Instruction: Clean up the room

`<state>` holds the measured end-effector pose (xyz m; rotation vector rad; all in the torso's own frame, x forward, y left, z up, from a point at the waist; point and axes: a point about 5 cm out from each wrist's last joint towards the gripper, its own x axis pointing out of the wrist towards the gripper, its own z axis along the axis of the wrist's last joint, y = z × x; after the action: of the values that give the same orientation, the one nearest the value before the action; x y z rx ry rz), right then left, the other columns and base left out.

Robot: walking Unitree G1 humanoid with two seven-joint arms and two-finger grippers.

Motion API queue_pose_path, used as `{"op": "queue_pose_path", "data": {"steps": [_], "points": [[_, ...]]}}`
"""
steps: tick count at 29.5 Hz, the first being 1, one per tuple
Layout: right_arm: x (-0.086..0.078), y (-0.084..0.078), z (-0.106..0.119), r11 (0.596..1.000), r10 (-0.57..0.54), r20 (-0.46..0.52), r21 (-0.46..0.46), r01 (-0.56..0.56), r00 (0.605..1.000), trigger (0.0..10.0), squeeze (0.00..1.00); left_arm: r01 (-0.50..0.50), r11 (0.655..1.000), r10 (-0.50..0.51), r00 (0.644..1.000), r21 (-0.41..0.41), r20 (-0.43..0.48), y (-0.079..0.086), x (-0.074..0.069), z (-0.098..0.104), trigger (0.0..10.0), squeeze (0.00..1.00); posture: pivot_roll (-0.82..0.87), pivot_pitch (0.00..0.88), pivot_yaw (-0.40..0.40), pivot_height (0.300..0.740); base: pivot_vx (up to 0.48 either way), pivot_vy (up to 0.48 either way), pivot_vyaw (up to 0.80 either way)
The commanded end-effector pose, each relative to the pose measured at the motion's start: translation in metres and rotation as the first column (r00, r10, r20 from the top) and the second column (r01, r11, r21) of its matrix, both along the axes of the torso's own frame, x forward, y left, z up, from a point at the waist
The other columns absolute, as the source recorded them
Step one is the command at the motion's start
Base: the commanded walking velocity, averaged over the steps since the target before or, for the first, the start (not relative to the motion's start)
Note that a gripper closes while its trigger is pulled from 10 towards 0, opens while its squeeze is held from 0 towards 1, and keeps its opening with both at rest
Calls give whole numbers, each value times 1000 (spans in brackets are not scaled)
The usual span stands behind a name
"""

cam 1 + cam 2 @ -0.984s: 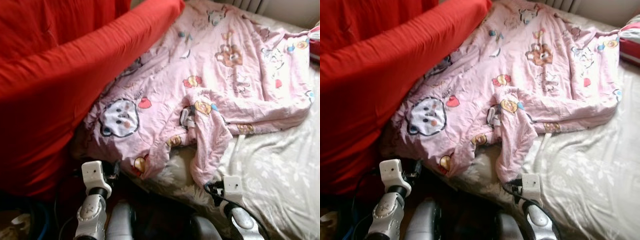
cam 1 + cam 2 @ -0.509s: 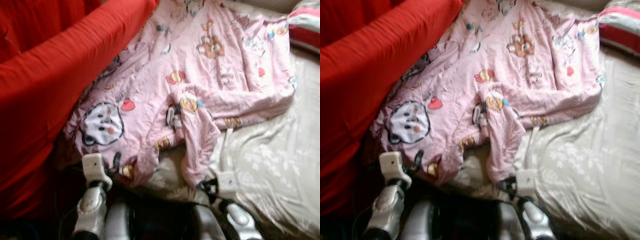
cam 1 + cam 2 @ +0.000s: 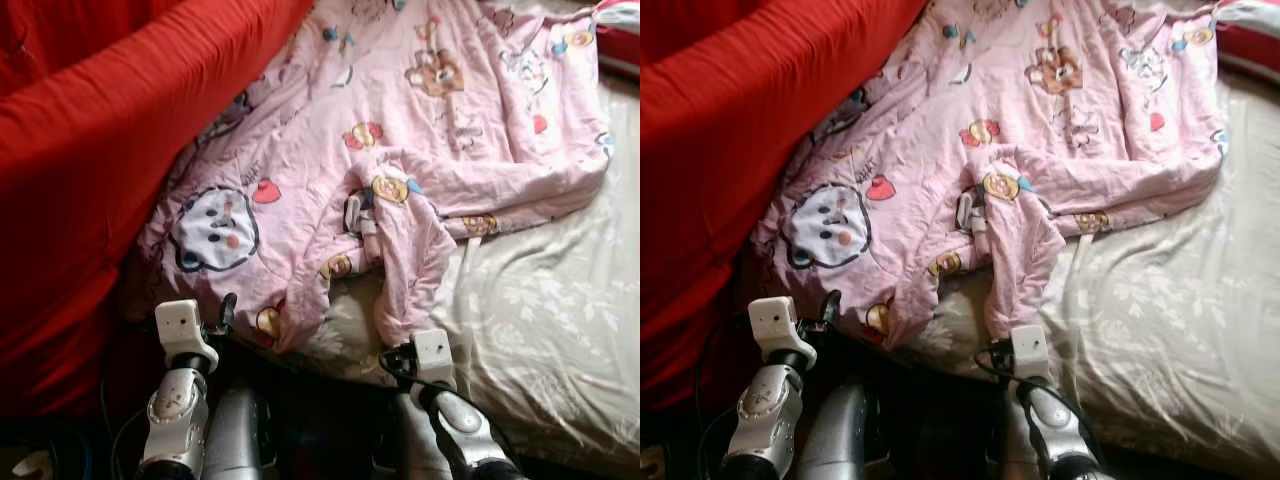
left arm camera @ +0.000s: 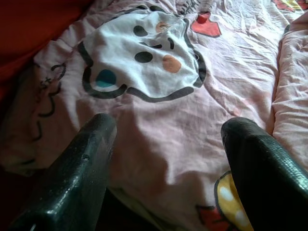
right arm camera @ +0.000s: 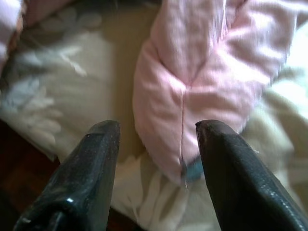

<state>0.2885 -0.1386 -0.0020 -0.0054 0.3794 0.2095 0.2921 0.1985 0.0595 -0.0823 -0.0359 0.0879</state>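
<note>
A red blanket (image 3: 90, 150) is filling the left third of the head camera's frame, running off the top and left edges and hiding whatever lies beneath it; its lower part is sinking into deep shadow. At lower left, the left hand (image 3: 222, 318) is hovering at the near edge of the pink cartoon-print quilt (image 3: 420, 130), its silver forearm cut off by the bottom edge. The wrist camera is showing its two black fingers (image 4: 82, 178) spread wide apart with nothing between them, poised just short of the quilt's white cartoon face (image 4: 139, 57).

The quilt is sprawling from the centre to the upper right of the frame, its far end cropped by the top edge. A bunched fold (image 3: 405, 260) is hanging down toward lower centre, over the pale floral bed sheet (image 3: 540, 310).

At lower centre-right, the right hand (image 5: 156, 144) is sitting just below that fold's tip. Its fingers (image 5: 236, 183) are parted too, gripping nothing, with the fold's end (image 5: 192, 96) lying just ahead of the gap; whether they are touching the cloth is hard to make out.

A striped red-and-white object (image 3: 620, 30) is peeking in at upper right, mostly cut off. The space beneath the bed edge, between the arms, is too dark to read.
</note>
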Motion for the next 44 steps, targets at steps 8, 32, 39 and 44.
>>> {"op": "queue_pose_path", "data": {"steps": [8, 32, 39, 44], "points": [[19, -6, 20, 992, -122, 88, 43, 118, 989, 10000, 0, -15, 1000, 15, 1000, -3, -2, 4, -13, 2, 10000, 0, 117, 370, -25, 602, 0, 0, 0], [23, -2, 15, 981, -195, -41, -33, 193, 980, 10000, 0, 14, 1000, -13, 999, 26, -43, 5, -32, 8, 10000, 0, 169, 411, 7, 602, 0, 0, 0], [20, -10, 10, 962, -273, -72, -11, 273, 959, 10000, 0, 24, 999, -22, 998, 22, -60, 1, -34, 6, 10000, 0, 171, 417, 11, 602, 0, 0, 0], [19, -16, 9, 947, -321, -88, -11, 322, 943, 10000, 0, 29, 999, -28, 998, 19, -61, -1, -34, 8, 10000, 0, 175, 419, 13, 602, 0, 0, 0]]}}
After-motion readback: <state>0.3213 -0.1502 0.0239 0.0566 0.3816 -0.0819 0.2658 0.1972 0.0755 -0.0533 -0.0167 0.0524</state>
